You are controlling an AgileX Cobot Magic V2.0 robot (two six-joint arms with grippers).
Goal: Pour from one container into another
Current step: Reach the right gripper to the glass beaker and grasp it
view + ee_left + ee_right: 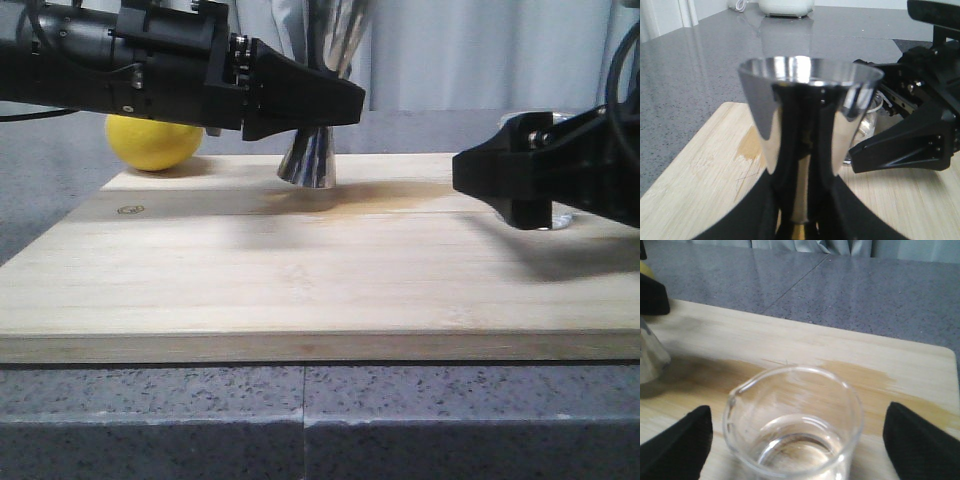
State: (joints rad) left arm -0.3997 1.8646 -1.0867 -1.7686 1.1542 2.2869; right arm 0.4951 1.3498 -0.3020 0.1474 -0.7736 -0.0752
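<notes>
— Between the fingers of my right gripper point(797, 440) stands the beaker point(795, 425), upright on the wooden board point(300, 270), toward the board's right side. What do you make of it from the front?

— Mostly hidden there. Your right gripper point(490, 175) covers it; I only catch a bit of glass above and under the black housing. Is there anything in it?

— A shallow pool of clear liquid sits at the bottom, and the pouring lip faces left as the camera on my wrist sees it. My fingers point(677, 445) stand wide on either side with board showing between each pad and the glass, so that gripper is spread and touching nothing.

— And your left one?

— My left gripper point(310, 95) is clamped on the jigger point(310, 150) at its narrow waist. In the left wrist view the jigger point(807, 120) rises upright out of my fingers point(755, 215), its open upper cup shiny and a gold band just visible low down.

— From the front its lower cone stands at the back of the board, left of centre. I cannot tell whether it rests on the wood or hangs just above it.

— Neither can I. The two containers are well apart across the board, with the beaker point(867, 122) showing behind the jigger's rim.

— A darker damp-looking stain point(400, 195) runs along the wood between them. Beyond the board's back left corner lies a yellow lemon point(155, 140) on the grey counter point(300, 420).
</notes>
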